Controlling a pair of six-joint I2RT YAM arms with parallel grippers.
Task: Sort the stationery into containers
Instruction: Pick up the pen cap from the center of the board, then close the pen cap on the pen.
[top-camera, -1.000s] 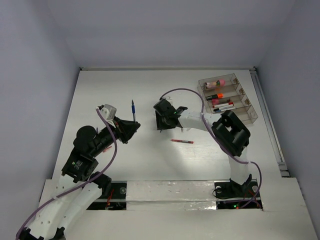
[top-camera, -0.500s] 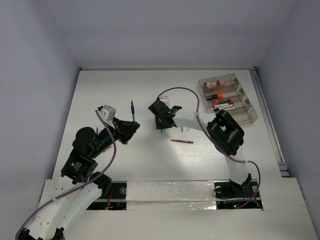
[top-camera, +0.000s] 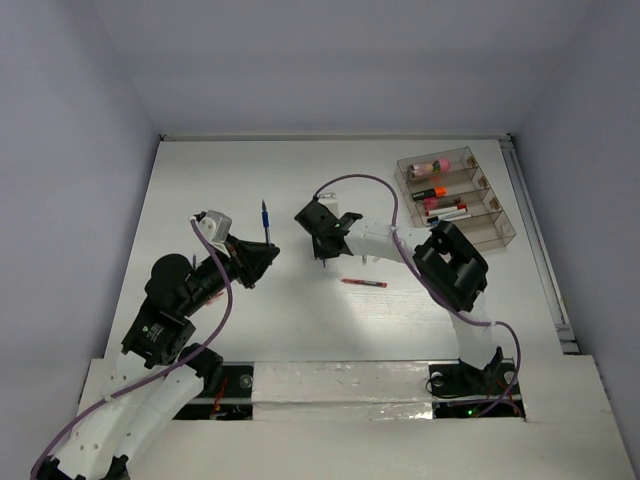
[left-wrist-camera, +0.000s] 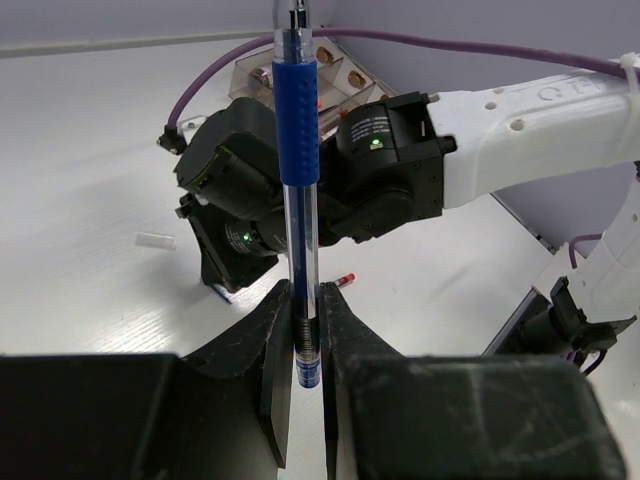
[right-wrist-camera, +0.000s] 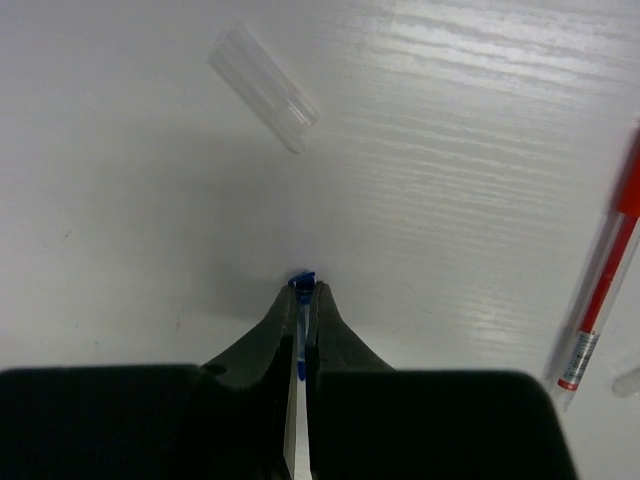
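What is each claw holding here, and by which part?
Left claw grips the blue pen near its clear end; right claw pinches a small blue piece, mostly hidden.

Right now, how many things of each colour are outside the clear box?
Blue: 2, the blue pen in the left hand and a tiny blue piece in the right hand.
Red: 2, the red pen and a red thing by the left arm, on the table.
Clear: 2, a clear tube and another small clear piece on the table.
Total: 6 that I can tell.
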